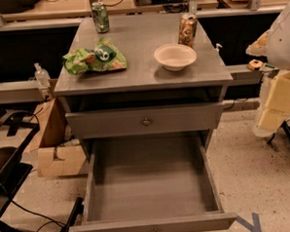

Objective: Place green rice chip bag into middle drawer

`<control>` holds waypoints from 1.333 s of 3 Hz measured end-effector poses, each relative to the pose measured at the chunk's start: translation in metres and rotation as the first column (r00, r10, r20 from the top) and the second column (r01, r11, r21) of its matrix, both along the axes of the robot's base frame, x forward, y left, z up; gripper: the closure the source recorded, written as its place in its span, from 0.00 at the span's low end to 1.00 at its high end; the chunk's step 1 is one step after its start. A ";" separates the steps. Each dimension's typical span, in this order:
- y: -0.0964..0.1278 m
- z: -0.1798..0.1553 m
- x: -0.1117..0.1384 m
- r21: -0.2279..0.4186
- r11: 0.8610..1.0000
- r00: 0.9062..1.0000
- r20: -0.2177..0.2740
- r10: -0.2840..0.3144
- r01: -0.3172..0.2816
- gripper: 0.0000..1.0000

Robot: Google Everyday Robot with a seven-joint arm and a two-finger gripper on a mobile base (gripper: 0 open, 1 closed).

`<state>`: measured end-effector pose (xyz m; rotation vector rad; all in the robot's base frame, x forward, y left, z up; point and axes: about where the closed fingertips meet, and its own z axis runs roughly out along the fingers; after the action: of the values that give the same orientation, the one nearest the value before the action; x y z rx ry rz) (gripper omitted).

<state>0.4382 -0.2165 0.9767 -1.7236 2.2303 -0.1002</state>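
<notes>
Green rice chip bag [94,57]: bright green, crumpled, white logo on top, tan chip pictures; lies flat.
Bag position: left front part of the worktop [143,74], well apart from the bowl [175,56].
Middle drawer [148,186]: pulled far out, grey wood, nothing inside; small knob at the centre of its front.
Top drawer [184,118]: grey front with brass knob, nearly closed, directly above the open one.
Gripper [276,103]: cream-coloured blocks at the right edge, beside the cabinet, off the worktop, touching nothing; open or closed, cannot tell.
Worktop: flat grey wood, matt.
Room: speckled pale floor [255,180], blue tape mark [250,223] at lower right, cardboard box [56,142] left of the cabinet, benches behind.
Count, bags: 1.
Count, cans: 2; green soda can [100,17] back left, gold-brown can [187,30] back right, both upright.
Count, bowls: 1, off-white, empty.
Count, drawers seen: 2.
</notes>
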 end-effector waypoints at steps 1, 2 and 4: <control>0.000 0.000 0.000 0.000 1.000 1.000 0.000 0.000 0.000 0.00; 0.014 0.005 0.028 -0.002 0.997 0.992 0.095 0.078 -0.078 0.00; 0.106 0.035 0.151 -0.089 0.903 0.814 0.401 0.420 -0.421 0.00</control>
<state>0.5889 -0.1109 1.0114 -1.9379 1.5122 -0.3238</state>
